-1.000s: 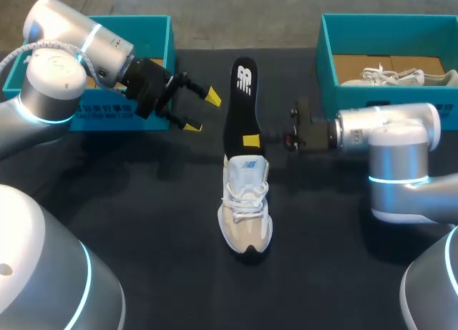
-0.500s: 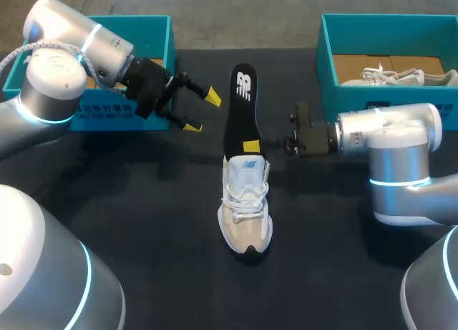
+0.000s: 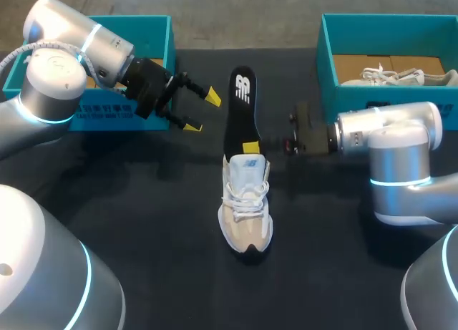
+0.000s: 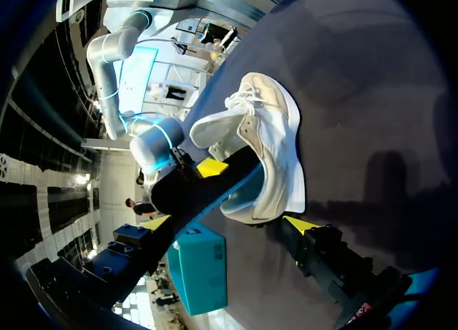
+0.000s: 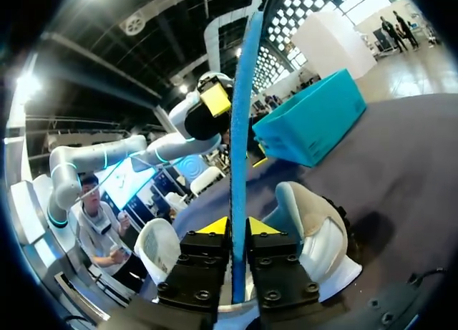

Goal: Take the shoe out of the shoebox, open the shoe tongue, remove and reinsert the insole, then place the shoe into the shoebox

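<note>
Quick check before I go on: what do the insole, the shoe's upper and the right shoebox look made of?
Insole: likely foam under a matte black fabric top; it has a thin blue edge and stands straight from the right gripper.
Shoe: the beige and white upper is matte, either mesh or suede; I cannot tell which.
Shoebox: probably cardboard, teal outside with a bare brown floor inside.

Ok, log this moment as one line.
right gripper shut on insole | insole one end in shoe | left gripper open, empty | shoe on table

Robotics lab: left arm (image 3: 57,72), right arm (image 3: 390,140), black table (image 3: 143,222), 2 teal shoeboxes (image 3: 328,65).
</note>
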You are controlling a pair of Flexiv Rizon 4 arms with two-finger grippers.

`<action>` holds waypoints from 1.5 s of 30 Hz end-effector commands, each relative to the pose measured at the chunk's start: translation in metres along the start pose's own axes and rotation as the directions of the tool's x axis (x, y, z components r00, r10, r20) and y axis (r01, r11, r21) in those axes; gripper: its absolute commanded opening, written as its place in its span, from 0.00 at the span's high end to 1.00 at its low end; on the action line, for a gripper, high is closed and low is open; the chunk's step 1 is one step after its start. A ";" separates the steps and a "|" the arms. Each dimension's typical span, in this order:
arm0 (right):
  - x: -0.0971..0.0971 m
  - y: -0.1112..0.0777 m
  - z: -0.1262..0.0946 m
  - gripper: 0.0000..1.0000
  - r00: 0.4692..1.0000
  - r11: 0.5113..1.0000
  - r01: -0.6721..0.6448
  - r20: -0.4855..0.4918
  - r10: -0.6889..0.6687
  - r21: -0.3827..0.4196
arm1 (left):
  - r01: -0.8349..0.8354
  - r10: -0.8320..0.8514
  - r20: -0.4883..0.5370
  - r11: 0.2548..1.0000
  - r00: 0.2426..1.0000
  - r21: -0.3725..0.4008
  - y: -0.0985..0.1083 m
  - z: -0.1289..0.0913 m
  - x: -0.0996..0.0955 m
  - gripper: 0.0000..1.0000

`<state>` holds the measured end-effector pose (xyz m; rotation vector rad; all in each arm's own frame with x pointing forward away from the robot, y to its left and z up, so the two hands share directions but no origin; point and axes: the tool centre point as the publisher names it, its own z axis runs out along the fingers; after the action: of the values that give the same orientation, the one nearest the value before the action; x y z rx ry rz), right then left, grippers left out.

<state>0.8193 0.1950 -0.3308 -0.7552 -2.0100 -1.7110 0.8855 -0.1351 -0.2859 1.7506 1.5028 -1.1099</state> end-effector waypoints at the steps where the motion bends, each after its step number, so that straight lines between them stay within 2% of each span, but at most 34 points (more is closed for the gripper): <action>1: 0.004 0.006 0.000 0.74 1.000 1.000 0.007 0.010 -0.007 0.006 | -0.001 0.001 0.000 1.000 1.000 -0.001 0.000 0.001 0.000 0.00; 5: 0.004 0.011 -0.001 0.71 1.000 1.000 0.016 0.013 -0.016 0.012 | -0.001 0.001 0.000 1.000 1.000 -0.001 0.000 0.001 0.000 0.00; 13: 0.000 0.025 -0.001 0.78 0.999 0.998 0.033 0.010 -0.033 0.050 | -0.001 0.001 0.000 1.000 1.000 -0.001 0.000 0.001 0.000 0.00; 14: -0.001 0.025 0.000 0.84 0.999 0.998 0.031 0.010 -0.032 0.058 | -0.001 0.001 0.000 1.000 1.000 -0.001 0.000 0.001 0.000 0.00; 15: -0.002 0.026 0.000 0.96 1.000 0.997 0.027 0.004 -0.027 0.067 | -0.001 0.001 0.000 1.000 1.000 -0.001 0.000 0.001 0.000 0.00; 16: -0.003 0.026 0.001 1.00 1.000 0.997 0.024 0.000 -0.024 0.076 | -0.001 0.001 0.000 1.000 1.000 -0.001 0.000 0.001 0.000 0.00; 22: -0.003 0.020 0.002 1.00 1.000 0.995 0.010 -0.008 -0.009 0.102 | -0.001 0.001 0.000 1.000 1.000 -0.001 0.000 0.001 0.000 0.00; 35: 0.004 -0.009 0.000 1.00 0.999 0.991 -0.040 0.007 0.039 0.127 | -0.001 0.001 0.000 1.000 1.000 -0.001 0.000 0.001 0.000 0.00; 42: 0.006 -0.014 0.001 1.00 0.999 0.990 -0.050 0.011 0.049 0.130 | -0.001 0.001 0.000 1.000 1.000 -0.001 0.000 0.001 0.000 0.00; 44: 0.006 -0.012 0.002 0.73 0.999 0.990 -0.047 0.011 0.046 0.132 | -0.001 0.001 0.000 1.000 1.000 -0.001 0.000 0.001 0.000 0.00; 45: 0.006 -0.009 0.001 0.75 0.999 0.990 -0.041 0.013 0.040 0.132 | -0.001 0.001 0.000 1.000 1.000 -0.001 0.000 0.001 0.000 0.00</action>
<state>0.8092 0.1940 -0.3373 -0.7504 -2.0675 -1.5394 0.8855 -0.1351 -0.2859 1.7505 1.5028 -1.1099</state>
